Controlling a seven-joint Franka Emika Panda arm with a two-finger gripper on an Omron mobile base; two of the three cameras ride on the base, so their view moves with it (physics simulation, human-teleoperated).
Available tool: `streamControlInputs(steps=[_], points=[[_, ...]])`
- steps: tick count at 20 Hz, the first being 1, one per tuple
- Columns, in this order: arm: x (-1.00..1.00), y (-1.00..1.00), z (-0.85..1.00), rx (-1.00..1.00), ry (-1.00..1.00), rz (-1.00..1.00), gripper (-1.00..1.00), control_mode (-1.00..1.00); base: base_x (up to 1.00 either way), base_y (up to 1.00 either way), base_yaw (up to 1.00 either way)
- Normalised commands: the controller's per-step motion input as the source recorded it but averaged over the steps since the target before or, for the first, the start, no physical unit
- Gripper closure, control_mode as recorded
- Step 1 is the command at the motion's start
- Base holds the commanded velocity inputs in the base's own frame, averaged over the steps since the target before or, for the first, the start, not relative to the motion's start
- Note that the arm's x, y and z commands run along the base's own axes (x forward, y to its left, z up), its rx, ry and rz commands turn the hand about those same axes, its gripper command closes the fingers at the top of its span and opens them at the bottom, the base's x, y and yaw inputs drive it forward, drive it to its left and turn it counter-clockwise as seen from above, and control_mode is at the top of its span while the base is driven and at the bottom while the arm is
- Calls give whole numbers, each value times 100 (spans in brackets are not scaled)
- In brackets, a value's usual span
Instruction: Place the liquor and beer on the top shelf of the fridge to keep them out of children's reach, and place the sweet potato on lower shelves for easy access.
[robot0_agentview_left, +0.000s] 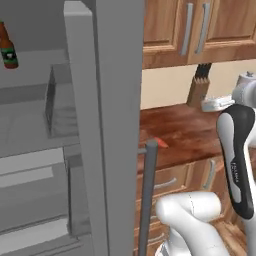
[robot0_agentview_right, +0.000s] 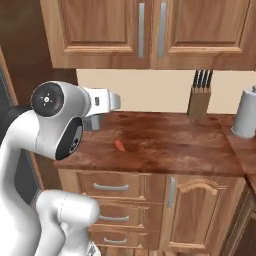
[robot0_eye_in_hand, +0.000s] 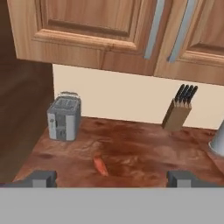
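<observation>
The beer (robot0_agentview_left: 7, 50), a slim brown bottle with a green label, stands on the top shelf (robot0_agentview_left: 37, 64) at the far left of the open fridge (robot0_agentview_left: 117, 125). Below it are the lower shelves (robot0_agentview_left: 30, 165), grey with translucent drawer fronts. The sweet potato (robot0_eye_in_hand: 100, 166), small and orange-red, lies on the wooden counter (robot0_eye_in_hand: 144, 148) ahead of my gripper (robot0_eye_in_hand: 112, 178). It also lies mid-counter as sweet potato (robot0_agentview_right: 119, 145) and just right of the fridge door as sweet potato (robot0_agentview_left: 161, 142). My fingertips (robot0_eye_in_hand: 41, 178) stand wide apart with nothing between them. The liquor is out of view.
A grey toaster (robot0_eye_in_hand: 64, 117) sits at the counter's left end and a knife block (robot0_eye_in_hand: 178, 113) stands by the back wall. A grey canister (robot0_agentview_right: 245, 112) is at the right. Wall cabinets (robot0_agentview_right: 145, 30) hang above. The fridge door handle (robot0_agentview_left: 147, 195) stands beside the counter drawers.
</observation>
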Motion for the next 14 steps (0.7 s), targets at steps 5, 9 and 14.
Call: streamControlInputs(steps=[5, 9, 14], points=[[0, 0, 0, 0, 0, 0, -100, 100, 65, -47, 46], [0, 0, 0, 0, 0, 0, -100, 100, 35, -71, 38], [5, -10, -13, 0, 2, 3, -100, -100, 15, -47, 19]])
